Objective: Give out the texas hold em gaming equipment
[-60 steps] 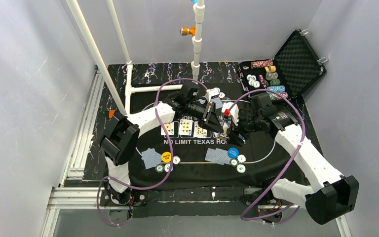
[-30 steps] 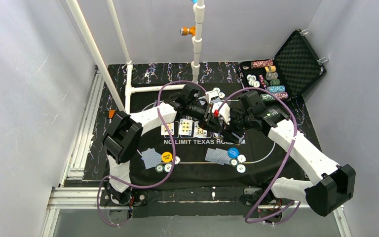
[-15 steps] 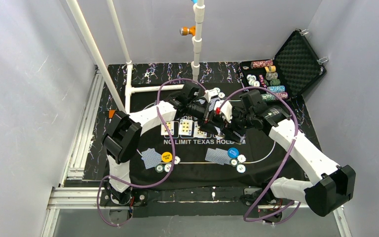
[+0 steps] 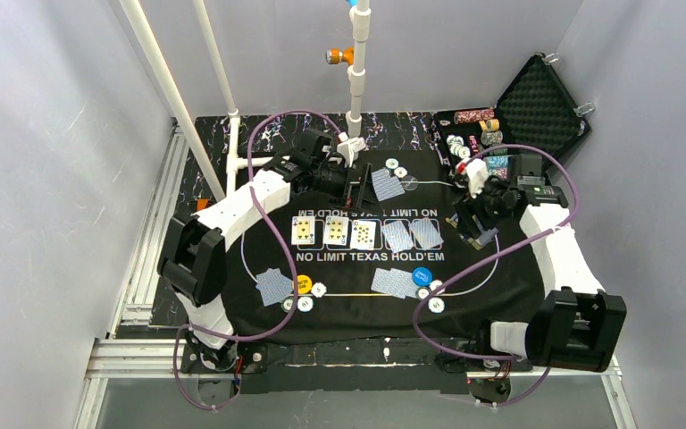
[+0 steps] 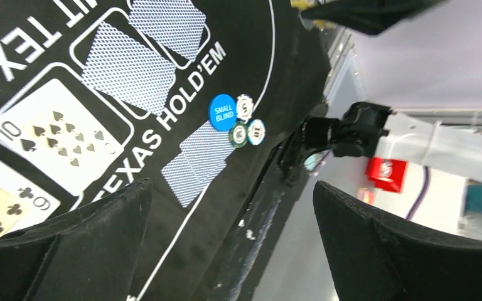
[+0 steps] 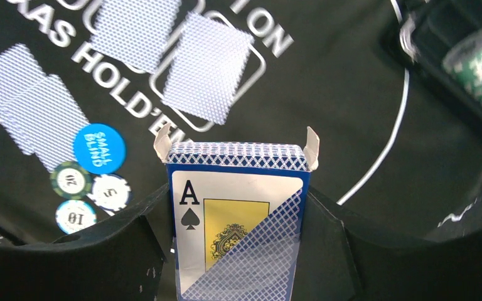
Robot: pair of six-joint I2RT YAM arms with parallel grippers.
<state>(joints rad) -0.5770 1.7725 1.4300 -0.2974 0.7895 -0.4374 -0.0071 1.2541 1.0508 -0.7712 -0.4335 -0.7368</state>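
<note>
Holds left gripper [image 5: 231, 187] spread wide and empty above the black mat [image 5: 251, 50]. Clamps right gripper [image 6: 235, 200] half-closed around the card box [image 6: 238, 241], top flaps open.

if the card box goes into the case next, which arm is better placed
Right, probably: the right gripper is shut on the card box and sits beside the open case; the left gripper is open, empty and farther from it.
</note>
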